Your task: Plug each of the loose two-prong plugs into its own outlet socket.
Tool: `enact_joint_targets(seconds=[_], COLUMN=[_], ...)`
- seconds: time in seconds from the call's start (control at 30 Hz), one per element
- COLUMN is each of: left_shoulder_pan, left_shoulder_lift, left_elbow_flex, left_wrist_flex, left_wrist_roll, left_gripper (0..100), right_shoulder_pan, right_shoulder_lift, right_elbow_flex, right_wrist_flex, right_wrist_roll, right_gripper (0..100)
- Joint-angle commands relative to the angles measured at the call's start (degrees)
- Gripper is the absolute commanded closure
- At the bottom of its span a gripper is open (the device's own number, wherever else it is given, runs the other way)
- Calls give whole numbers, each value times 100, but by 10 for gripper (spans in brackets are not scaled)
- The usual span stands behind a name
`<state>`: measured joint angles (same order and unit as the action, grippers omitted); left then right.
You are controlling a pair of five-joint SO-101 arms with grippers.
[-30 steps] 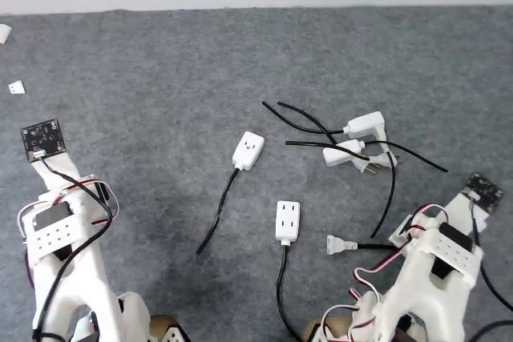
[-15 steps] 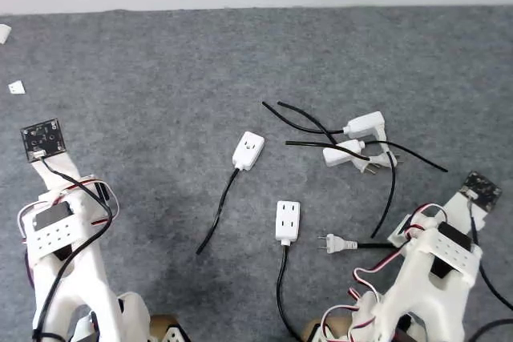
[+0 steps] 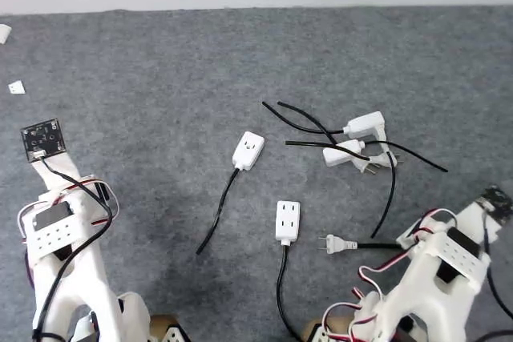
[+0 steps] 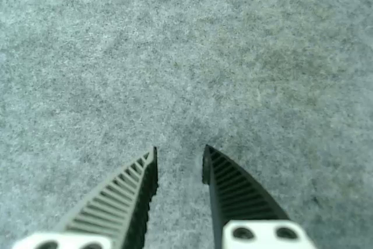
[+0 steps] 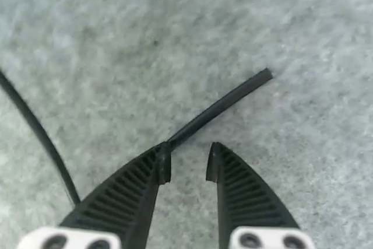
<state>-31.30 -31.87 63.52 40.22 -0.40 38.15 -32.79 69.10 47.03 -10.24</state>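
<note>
Right hand (image 5: 187,164) agape, touching cord (image 5: 221,104); four sockets (image 3: 248,150) (image 3: 287,221), four loose plugs (image 3: 365,124) (image 3: 343,154) (image 3: 337,243).

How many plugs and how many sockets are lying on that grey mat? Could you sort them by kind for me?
Outlet sockets: 4
Two-prong plugs: 4
Total: 8

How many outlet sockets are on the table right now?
4: the far socket mid-table, the near socket beside the loose plug, and two in the tangle farther right. The other white pieces tangled there look like plugs.
</note>
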Motion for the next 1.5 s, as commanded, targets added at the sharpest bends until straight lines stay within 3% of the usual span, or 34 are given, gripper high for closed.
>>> enact_joint_targets(seconds=[0.0,0.57,0.97,1.13,1.47], left_shoulder_pan=[26,26,26,26,26], left_shoulder_lift=[-70,-70,-79,-79,-79], left_elbow_flex=[-22,-22,-22,-22,-22], left_wrist_flex=[44,53,149,149,141], left_wrist_roll=[-44,-44,-176,-185,-185], left_gripper=[880,880,880,880,880], right_shoulder_pan=[154,119,312,286,66], right_shoulder_lift=[-101,-75,1437,1525,1516], right_elbow_flex=[-264,-255,-1152,-1266,-1873], right_wrist_flex=[-145,-541,-365,-286,259], right_wrist_roll=[-97,-448,-457,-264,-193], right_gripper=[877,876,878,996,991])
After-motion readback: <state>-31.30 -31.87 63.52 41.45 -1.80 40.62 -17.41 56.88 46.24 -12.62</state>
